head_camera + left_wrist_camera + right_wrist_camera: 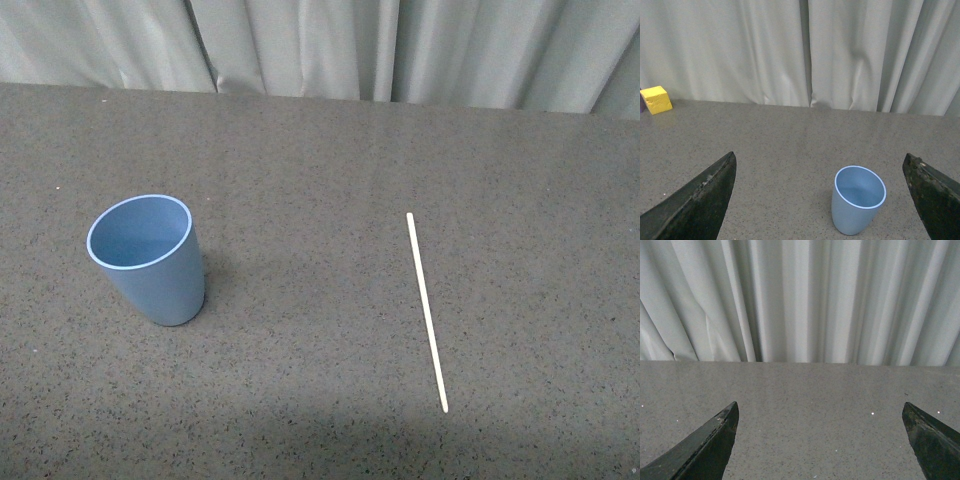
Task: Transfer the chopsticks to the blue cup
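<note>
The blue cup [148,259] stands upright and empty on the left of the grey speckled table. A single cream-white chopstick [426,309] lies flat to the right of it, well apart, running from far to near. Neither arm shows in the front view. In the left wrist view the blue cup [858,199] sits ahead of my open left gripper [820,165], between the lines of its two dark fingers [702,200] and untouched. My right gripper [820,407] is open over bare table; the chopsticks are out of its view.
A pale curtain [320,45] hangs along the table's far edge. A yellow block [656,99] sits far off by the curtain in the left wrist view, with a sliver of something purple beside it.
</note>
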Motion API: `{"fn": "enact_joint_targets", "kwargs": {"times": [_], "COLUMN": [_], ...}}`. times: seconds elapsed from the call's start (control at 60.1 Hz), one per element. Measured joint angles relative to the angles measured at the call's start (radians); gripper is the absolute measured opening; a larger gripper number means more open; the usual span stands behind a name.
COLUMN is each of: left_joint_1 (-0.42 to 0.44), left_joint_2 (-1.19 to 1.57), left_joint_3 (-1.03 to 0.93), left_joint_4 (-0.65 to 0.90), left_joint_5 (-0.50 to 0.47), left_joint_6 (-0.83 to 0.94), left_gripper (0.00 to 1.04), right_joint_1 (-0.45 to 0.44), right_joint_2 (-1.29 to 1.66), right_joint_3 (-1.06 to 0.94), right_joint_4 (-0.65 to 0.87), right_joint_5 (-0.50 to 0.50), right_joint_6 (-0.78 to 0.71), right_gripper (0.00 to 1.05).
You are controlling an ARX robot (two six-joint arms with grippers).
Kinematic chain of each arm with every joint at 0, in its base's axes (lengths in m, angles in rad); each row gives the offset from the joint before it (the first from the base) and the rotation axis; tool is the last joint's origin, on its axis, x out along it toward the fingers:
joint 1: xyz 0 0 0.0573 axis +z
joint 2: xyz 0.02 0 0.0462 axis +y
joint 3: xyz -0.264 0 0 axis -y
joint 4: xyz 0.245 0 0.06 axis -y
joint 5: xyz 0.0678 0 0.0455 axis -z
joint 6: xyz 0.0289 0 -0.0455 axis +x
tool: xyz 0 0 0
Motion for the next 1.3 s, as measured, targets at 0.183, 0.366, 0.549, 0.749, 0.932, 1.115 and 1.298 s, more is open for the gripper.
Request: {"fn": "enact_joint_targets", "kwargs": {"times": [0.183, 0.366, 0.549, 0.749, 0.932, 1.115, 1.298], "left_joint_1": [0.0, 0.0, 0.0, 0.0, 0.0, 0.0, 0.0], "left_joint_2": [0.0, 0.0, 0.0, 0.0, 0.0, 0.0, 0.0], "left_joint_3": [0.0, 0.0, 0.0, 0.0, 0.0, 0.0, 0.0], "left_joint_4": [0.0, 0.0, 0.0, 0.0, 0.0, 0.0, 0.0], "left_joint_5": [0.0, 0.0, 0.0, 0.0, 0.0, 0.0, 0.0], "left_joint_6": [0.0, 0.0, 0.0, 0.0, 0.0, 0.0, 0.0], "left_gripper": [0.98, 0.98, 0.98, 0.98, 0.98, 0.98, 0.98], "right_joint_1": [0.0, 0.0, 0.0, 0.002, 0.061, 0.159, 0.267], "right_joint_2": [0.0, 0.0, 0.0, 0.003, 0.447, 1.055, 1.461], "right_joint_3": [0.0, 0.0, 0.0, 0.001, 0.136, 0.332, 0.565], "right_joint_4": [0.0, 0.0, 0.0, -0.005, -0.006, 0.072, -0.024], "right_joint_5": [0.0, 0.0, 0.0, 0.01, 0.127, 0.053, 0.006], "right_joint_6": [0.0, 0.0, 0.0, -0.012, -0.328, -0.294, -0.132], "right_gripper": [0.95, 0.95, 0.95, 0.95, 0.95, 0.95, 0.95]}}
